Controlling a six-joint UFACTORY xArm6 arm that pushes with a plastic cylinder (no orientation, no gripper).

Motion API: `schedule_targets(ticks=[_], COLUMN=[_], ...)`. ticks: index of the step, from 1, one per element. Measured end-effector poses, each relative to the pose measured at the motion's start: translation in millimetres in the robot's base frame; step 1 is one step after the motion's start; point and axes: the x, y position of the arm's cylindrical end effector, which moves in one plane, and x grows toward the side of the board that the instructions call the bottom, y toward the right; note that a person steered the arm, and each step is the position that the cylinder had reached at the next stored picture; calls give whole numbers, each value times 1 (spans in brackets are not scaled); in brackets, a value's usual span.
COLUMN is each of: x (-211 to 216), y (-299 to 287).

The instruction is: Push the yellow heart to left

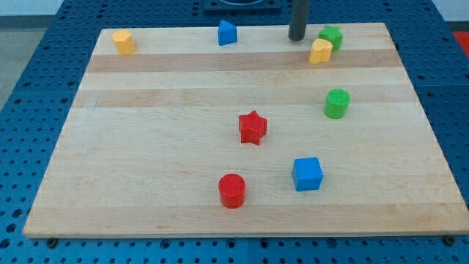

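The yellow heart (320, 51) lies near the view's top right on the wooden board (146, 147). It touches a green block (331, 35) that sits just above and to its right. My tip (297, 37) rests on the board a short way to the upper left of the yellow heart, apart from it and level with the green block. The dark rod rises out of the view's top edge.
A blue triangular block (227, 33) is at top centre and a yellow hexagonal block (123, 42) at top left. A green cylinder (337, 103) is at right, a red star (253, 127) in the middle, and a red cylinder (231, 191) and a blue cube (307, 174) lower down.
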Motion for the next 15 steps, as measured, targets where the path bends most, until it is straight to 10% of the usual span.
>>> schedule_targets(ticks=[4,7,15], x=[130,98,66], y=[-11,136,111])
